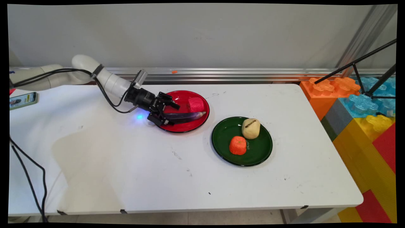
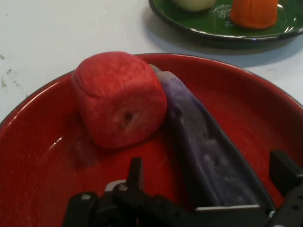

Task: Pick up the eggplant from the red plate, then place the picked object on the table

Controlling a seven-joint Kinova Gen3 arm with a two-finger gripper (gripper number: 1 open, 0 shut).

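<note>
- No text, brand, number or sign can be read in either view.
- The phone (image 1: 23, 100) at the table's far left shows a lit screen — its content is too small to make out (a picture, perhaps, but no legible words).
- The green plate (image 1: 221, 144) bears pale marks, unreadable in both views.

End effector (image 1: 166, 113) straddles purple eggplant (image 1: 186, 116) on red plate (image 1: 202, 122).

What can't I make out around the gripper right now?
- Hand view: near end of the purple eggplant hidden behind the gripper linkage; contact unclear.
- Main view: red plate left rim covered by the gripper.
- Hand view: green plate cut off by the top edge.
</note>
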